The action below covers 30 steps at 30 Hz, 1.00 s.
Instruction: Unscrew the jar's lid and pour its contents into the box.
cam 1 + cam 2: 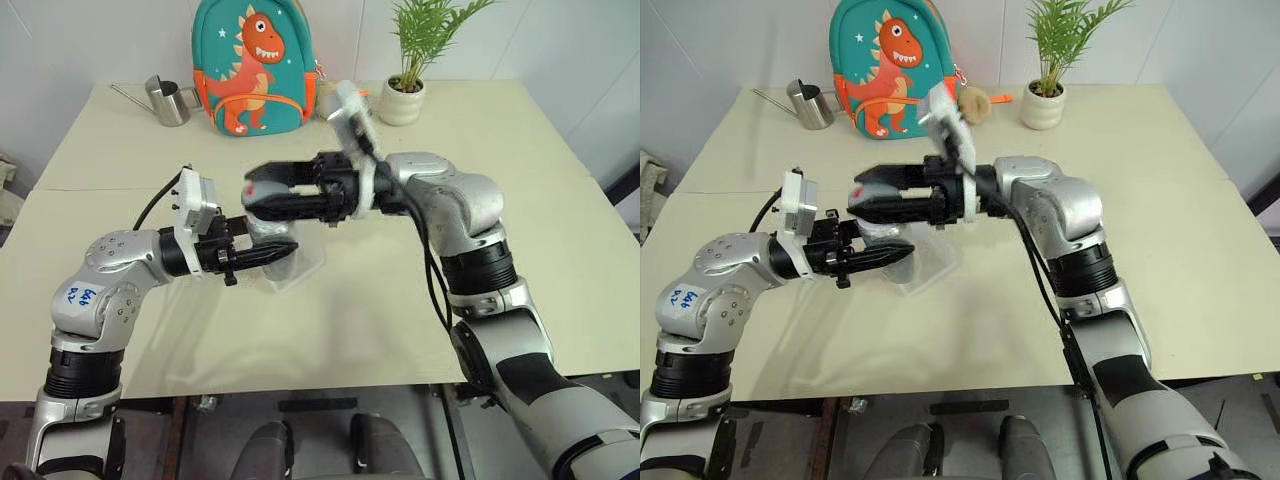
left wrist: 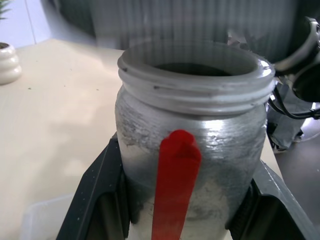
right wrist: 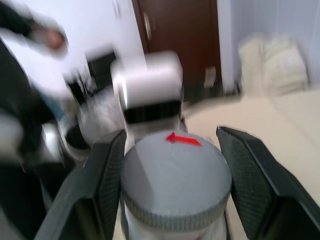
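L gripper is clamped on the jar, one black finger on each side of the silvery body. The jar is upright, held above the table, approx. over the near-left part of the box. A red stripe runs down the jar's wall btw. the fingers. In the left wrist view the jar's mouth is uncovered: grey threads bare, rim free. Inside looks dark; single bits can't be made out.

R gripper reaches in from the right, roughly level, pointing left, with its tips just above the jar's top. It's closed on the lid. In the right wrist view the grey cap with its red arrow mark and ribbed edge sits btw. the two fingers. The one finger is against its side; the other looks slightly off it. Head views don't let me tell how far the lid is off the jar's rim.

The box lies flat on the table, clear plastic, directly below both grippers.

At the table's far edge: small steel watering can at left, dinosaur backpack beside it, potted plant to the right. All well apart from the box
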### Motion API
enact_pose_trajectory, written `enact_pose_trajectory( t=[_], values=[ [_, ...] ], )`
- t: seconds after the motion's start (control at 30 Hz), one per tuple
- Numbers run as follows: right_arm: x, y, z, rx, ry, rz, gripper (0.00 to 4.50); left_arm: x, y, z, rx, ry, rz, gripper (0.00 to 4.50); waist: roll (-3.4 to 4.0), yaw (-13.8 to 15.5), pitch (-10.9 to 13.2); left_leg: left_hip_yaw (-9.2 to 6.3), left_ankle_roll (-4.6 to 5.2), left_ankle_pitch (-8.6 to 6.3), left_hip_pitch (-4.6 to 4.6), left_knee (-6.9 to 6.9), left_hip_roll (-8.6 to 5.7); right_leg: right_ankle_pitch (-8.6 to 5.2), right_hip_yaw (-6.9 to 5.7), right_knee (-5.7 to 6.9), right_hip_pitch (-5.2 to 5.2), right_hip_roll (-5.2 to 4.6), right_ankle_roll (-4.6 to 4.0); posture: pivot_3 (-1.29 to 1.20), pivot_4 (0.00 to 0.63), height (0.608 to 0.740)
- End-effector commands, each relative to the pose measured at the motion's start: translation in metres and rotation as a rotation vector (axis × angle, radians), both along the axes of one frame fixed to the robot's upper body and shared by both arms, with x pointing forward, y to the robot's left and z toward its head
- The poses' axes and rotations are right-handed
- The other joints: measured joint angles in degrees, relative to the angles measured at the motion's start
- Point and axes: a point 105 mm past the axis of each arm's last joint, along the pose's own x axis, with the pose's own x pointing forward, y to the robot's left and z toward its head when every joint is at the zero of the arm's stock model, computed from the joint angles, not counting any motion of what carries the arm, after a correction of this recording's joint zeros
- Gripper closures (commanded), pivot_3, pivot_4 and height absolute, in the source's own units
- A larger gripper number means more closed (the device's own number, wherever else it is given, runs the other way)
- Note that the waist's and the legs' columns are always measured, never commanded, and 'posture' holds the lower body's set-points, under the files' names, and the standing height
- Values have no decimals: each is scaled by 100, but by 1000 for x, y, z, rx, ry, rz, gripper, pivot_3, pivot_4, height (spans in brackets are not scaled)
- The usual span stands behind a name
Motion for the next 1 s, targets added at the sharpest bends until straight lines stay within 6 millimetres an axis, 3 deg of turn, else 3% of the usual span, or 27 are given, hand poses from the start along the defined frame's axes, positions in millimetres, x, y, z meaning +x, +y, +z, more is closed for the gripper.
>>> enact_pose_trajectory(
  t=[0.03,0.23,0.37,0.43,0.57,0.67,0.77,0.8,0.93,1.0],
  values=[
    [5,-21,15,71,9,-51,1944,-7,1,5,6,-28,-8,2594,0,4,0,-2,0,0,0,0,0,0,0,-1,2,-1,0,0,150,740],
    [46,-64,-13,8,7,-336,1944,-8,8,7,-12,-27,14,2594,0,0,0,4,3,-1,0,0,-3,0,1,-4,2,-1,0,0,150,740],
    [95,-116,-67,-69,21,-662,1944,-6,17,11,-33,-26,46,2594,-1,-4,0,12,3,-1,2,1,-2,0,2,-4,3,2,0,0,150,740],
    [109,-134,-93,-102,10,-782,1944,-4,21,13,-38,-27,63,2594,-1,-9,0,23,6,0,2,0,-4,0,5,-5,2,3,0,0,150,740],
    [122,-161,-138,-134,37,-962,1944,-1,25,16,-37,-31,77,2594,0,-32,0,38,6,2,3,-1,1,0,12,-7,-2,14,1,0,150,740],
    [120,-174,-167,-191,15,-1031,1944,0,27,18,-35,-30,81,2594,0,-25,0,40,5,2,4,2,4,0,12,-7,-1,15,1,0,150,740],
    [118,-181,-176,-163,40,-1056,1944,1,27,19,-26,-29,79,2594,0,-24,0,43,6,3,5,4,3,1,13,-7,2,18,2,0,150,740],
    [116,-184,-178,-160,42,-1059,1229,1,27,20,-24,-29,77,2594,0,-25,0,44,7,3,7,7,4,2,15,-7,4,20,3,0,150,740],
    [111,-184,-170,-136,16,-1002,31,3,27,23,-34,-33,81,2594,0,-22,0,42,6,6,11,12,5,3,16,-7,12,19,6,0,150,740],
    [109,-183,-151,-92,-32,-965,31,11,31,24,-17,-62,132,2594,0,-19,0,41,4,8,11,11,5,3,15,-7,12,18,6,0,150,740]
  ],
)
